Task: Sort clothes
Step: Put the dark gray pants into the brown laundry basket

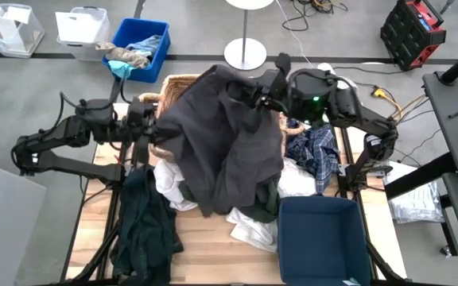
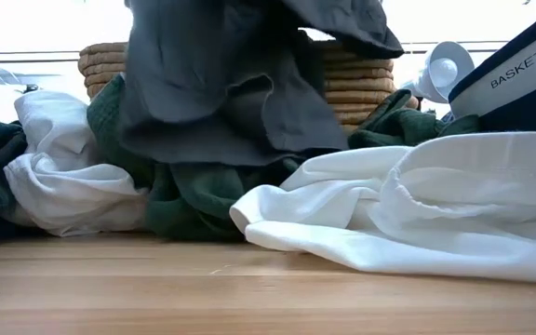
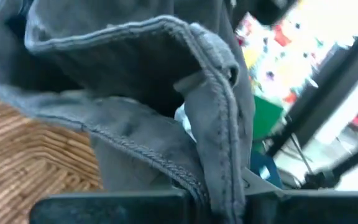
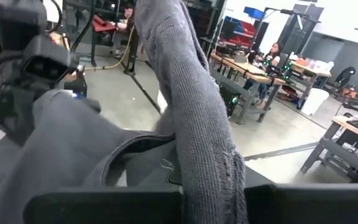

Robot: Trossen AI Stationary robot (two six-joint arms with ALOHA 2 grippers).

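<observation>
A dark grey garment (image 1: pixel 221 143) is held up between my two grippers over the pile of clothes; in the low view it (image 2: pixel 231 84) hangs in front of the wicker basket (image 2: pixel 361 84). My left gripper (image 1: pixel 151 127) is shut on its left edge and my right gripper (image 1: pixel 262 94) on its far right part. Below it lie white garments (image 1: pixel 253 230), a dark green one (image 2: pixel 184 205) and a navy plaid one (image 1: pixel 316 155). Another dark green garment (image 1: pixel 145 230) lies on the table's left part. My left gripper (image 3: pixel 219 202) pinches a stitched, folded edge of the grey garment (image 3: pixel 222 155) between its two fingers, in several layers. The cloth rises from the fingers and hangs clear of the table. My right gripper (image 4: pixel 213 199) pinches a ribbed, sleeve-like part of the garment (image 4: pixel 197 155) between its two fingers. The fingers lie across that part, and the rest of the garment (image 4: pixel 73 149) spreads toward the left arm.
A wicker basket (image 1: pixel 173 83) stands at the table's far side, and a navy fabric basket (image 1: pixel 320 238) at the near right. On the floor beyond are a blue bin with rags (image 1: pixel 141 48), clear bins (image 1: pixel 82 24) and a lamp base (image 1: pixel 245 54).
</observation>
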